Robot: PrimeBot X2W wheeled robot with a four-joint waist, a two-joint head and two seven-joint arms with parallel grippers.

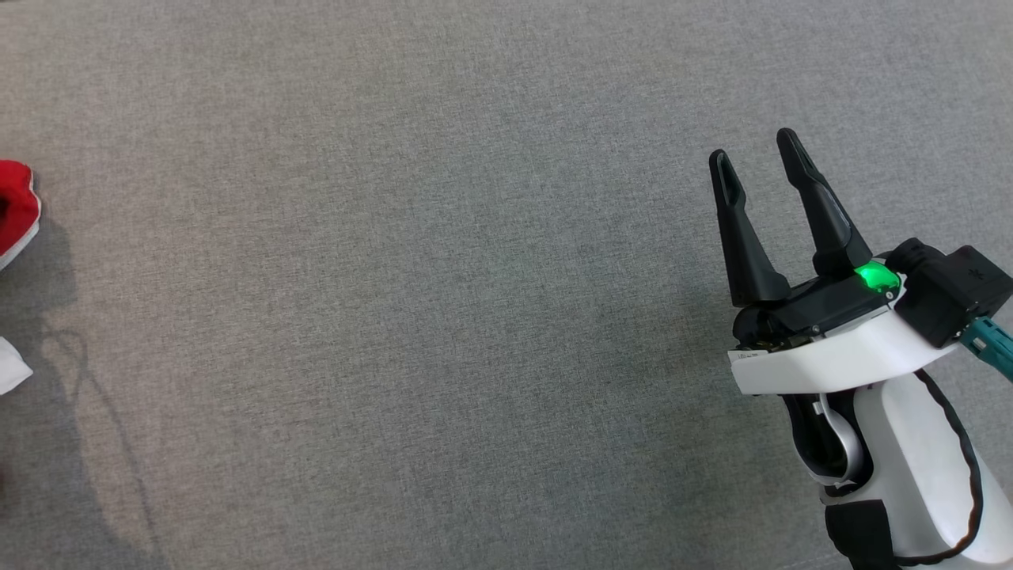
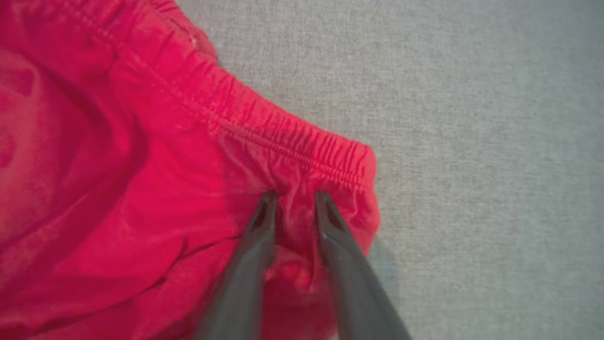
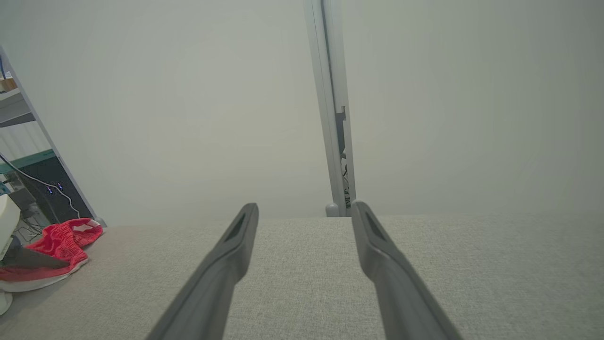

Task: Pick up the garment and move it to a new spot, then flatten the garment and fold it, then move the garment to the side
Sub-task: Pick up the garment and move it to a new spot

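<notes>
The garment [image 2: 118, 165] is red cloth with a gathered elastic waistband, lying on the grey fabric surface [image 2: 472, 141]. My left gripper [image 2: 295, 194] presses into it just below the waistband corner. Its jaws are drawn in on a bunched fold of cloth between them. In the head view only a red edge of the garment [image 1: 16, 202] shows at the far left. In the right wrist view the garment [image 3: 66, 236] lies crumpled at the far left. My right gripper [image 1: 753, 144] hovers open over bare surface at the right, holding nothing, its fingers [image 3: 236, 245] wide apart.
The grey surface [image 1: 435, 317] stretches wide between the garment and my right arm. A white piece [image 1: 12, 366] shows at the left edge. Beyond the surface's far edge stand a pale wall, an upright post [image 3: 330, 118] and shelving with cables [image 3: 28, 179].
</notes>
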